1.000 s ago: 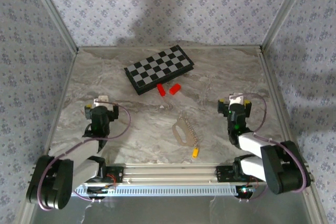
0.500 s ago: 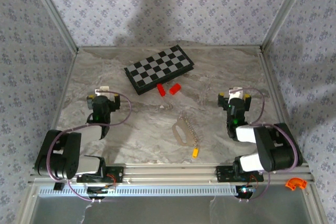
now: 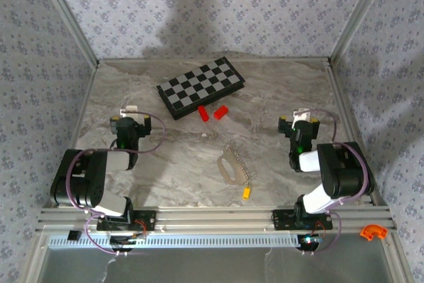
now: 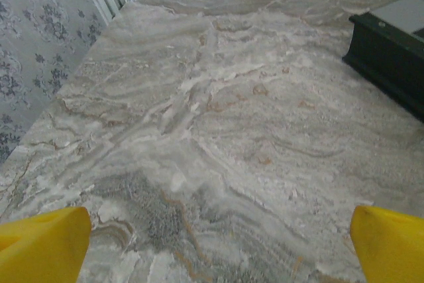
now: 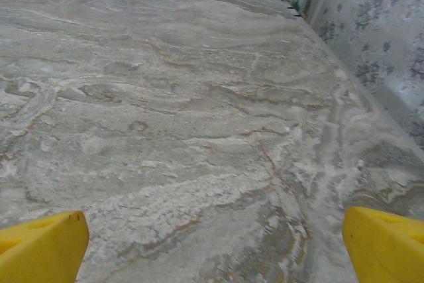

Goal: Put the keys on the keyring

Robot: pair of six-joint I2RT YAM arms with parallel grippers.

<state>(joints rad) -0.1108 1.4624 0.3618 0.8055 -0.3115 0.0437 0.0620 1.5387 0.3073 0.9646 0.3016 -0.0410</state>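
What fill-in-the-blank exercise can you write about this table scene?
1. ___ red blocks lie beside the chessboard.
2. The key lies ___ the keyring loop, not inside it.
3. The left tool and the right tool are both ___, holding nothing.
Missing words: two; outside; open.

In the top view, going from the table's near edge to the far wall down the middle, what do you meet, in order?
Nearest first: key → keyring → two red blocks → chessboard.
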